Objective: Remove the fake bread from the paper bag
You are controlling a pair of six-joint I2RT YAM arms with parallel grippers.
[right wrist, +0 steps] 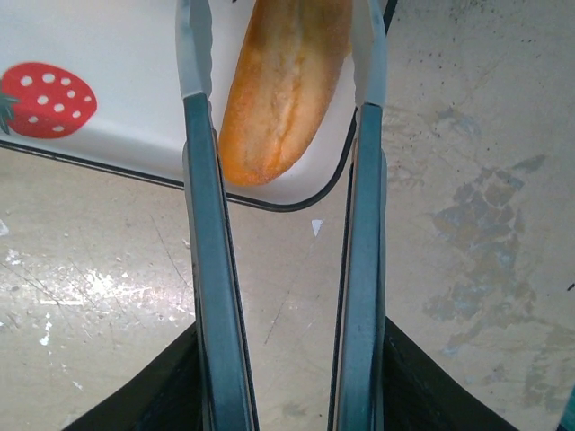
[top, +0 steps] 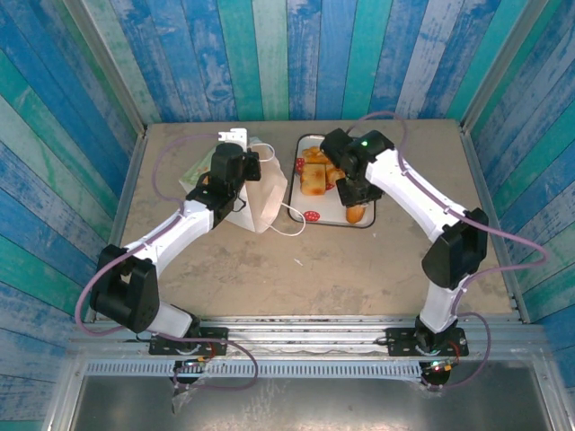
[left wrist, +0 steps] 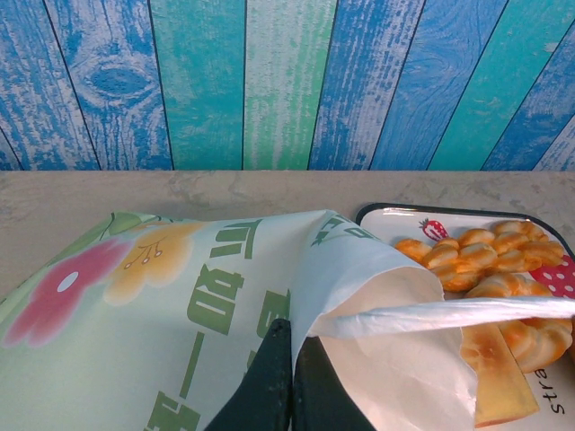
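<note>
The paper bag (top: pixel 268 206) lies on its side left of the tray, its mouth turned toward the tray. My left gripper (top: pixel 243 190) is shut on the bag's edge; in the left wrist view the dark fingers (left wrist: pixel 274 377) pinch the paper bag (left wrist: pixel 180 296) at its mouth. Several pieces of fake bread (top: pixel 314 175) lie on the tray, twisted rolls (left wrist: pixel 476 256) among them. My right gripper (top: pixel 357 206) hovers over the tray's near right corner. In the right wrist view its fingers (right wrist: pixel 199 180) stand open on either side of an oval loaf (right wrist: pixel 278 90) that rests on the tray.
The strawberry-printed white tray (top: pixel 292 184) with a black rim sits at the back centre of the table. White cord handles (top: pixel 292 220) trail from the bag. Blue-green plank walls close in the back and sides. Bare tabletop (top: pixel 296 269) stretches toward the arm bases.
</note>
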